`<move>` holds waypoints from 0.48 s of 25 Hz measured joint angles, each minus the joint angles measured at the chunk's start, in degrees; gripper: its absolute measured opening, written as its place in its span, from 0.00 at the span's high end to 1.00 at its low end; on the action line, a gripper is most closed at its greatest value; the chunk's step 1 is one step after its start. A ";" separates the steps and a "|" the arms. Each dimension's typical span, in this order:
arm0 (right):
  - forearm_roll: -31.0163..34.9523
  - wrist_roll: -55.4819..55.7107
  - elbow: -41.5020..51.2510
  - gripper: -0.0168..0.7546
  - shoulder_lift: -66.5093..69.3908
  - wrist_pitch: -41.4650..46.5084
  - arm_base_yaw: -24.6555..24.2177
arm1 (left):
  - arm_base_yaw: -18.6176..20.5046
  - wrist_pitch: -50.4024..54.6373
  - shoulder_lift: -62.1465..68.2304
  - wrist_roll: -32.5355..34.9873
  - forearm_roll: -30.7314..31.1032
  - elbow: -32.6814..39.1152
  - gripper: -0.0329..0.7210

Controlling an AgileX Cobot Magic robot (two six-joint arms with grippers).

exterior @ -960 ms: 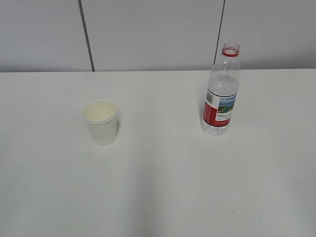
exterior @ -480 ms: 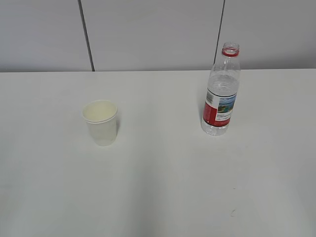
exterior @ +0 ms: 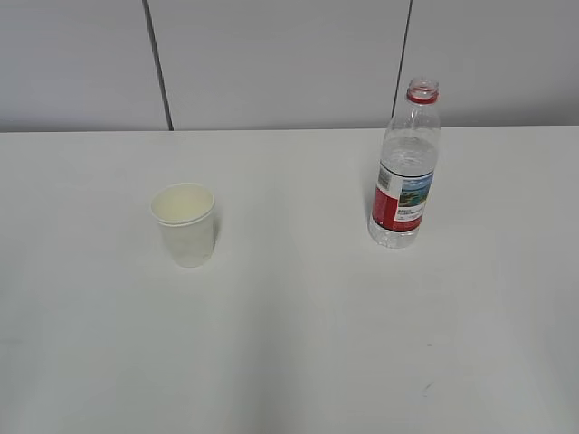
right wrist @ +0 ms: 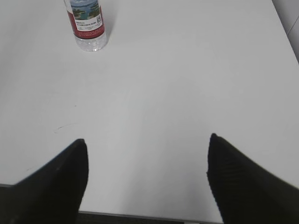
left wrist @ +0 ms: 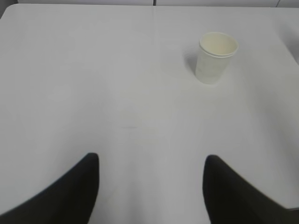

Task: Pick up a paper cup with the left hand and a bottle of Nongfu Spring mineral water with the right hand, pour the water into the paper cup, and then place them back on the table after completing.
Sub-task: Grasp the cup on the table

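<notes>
While I watch exterior view, paper cup [exterior: 184, 224] stands upright on white tabletop [exterior: 289, 344], left of centre; water bottle [exterior: 405, 167] upright, uncapped, well apart to right, water [exterior: 409, 152] reaching above its red label. No arm visible here.

Left wrist view: I see left claw [left wrist: 152, 186] released, fingers spread wide, holding nothing, cup [left wrist: 216, 57] well ahead, to right.

Right wrist view: right claw [right wrist: 147, 179] likewise released, empty over tabletop edge; bottle [right wrist: 87, 24] far ahead, upper left, top cropped.
</notes>
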 joint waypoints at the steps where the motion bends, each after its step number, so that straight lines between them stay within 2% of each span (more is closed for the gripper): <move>1: 0.00 0.00 -0.40 0.22 0.00 -0.51 0.00 | 0.00 -0.10 0.00 0.00 0.40 -0.14 0.38; 5: 0.00 0.54 -2.19 0.22 1.34 -4.39 0.00 | 0.00 -6.16 0.22 0.00 3.00 -2.42 0.38; 12: 0.00 1.47 -3.53 0.22 17.40 -22.60 0.00 | 0.00 -23.18 15.20 0.00 4.02 -4.44 0.38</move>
